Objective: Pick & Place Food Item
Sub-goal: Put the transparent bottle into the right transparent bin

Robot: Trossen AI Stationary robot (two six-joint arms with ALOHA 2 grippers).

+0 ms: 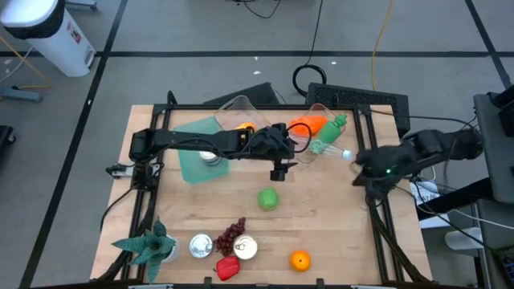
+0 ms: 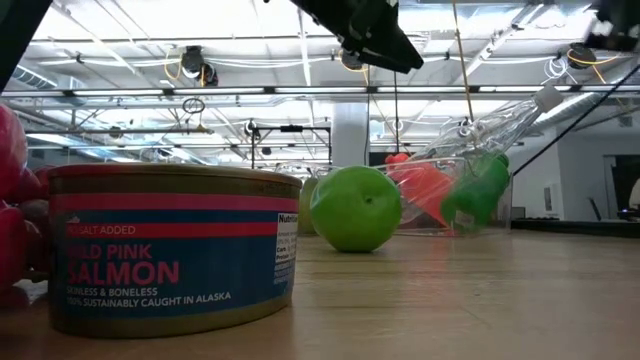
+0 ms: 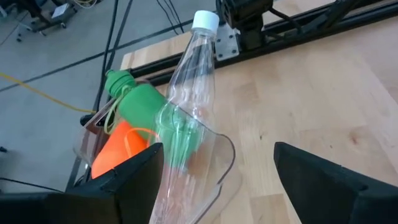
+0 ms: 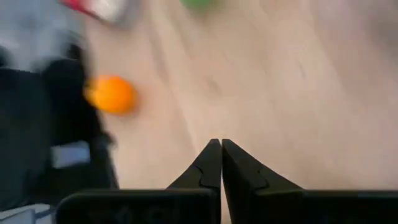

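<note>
Two pincers carry nothing: left pincer (image 1: 279,171) hangs spread beside the clear bottle (image 3: 189,81), right pincer (image 4: 221,144) pressed together, so the green apple (image 1: 268,198) likely awaits picking next.

A grey floor (image 1: 201,32) crossed by dark tape lines (image 1: 265,54) surrounds the wooden surface (image 1: 329,225). A white bin (image 1: 48,32) stands at one corner, with black and yellow cables (image 1: 377,40) trailing nearby. In the low view, ceiling strip lights (image 2: 200,25), pipes and a white pillar (image 2: 350,135) fill the room behind.
</note>
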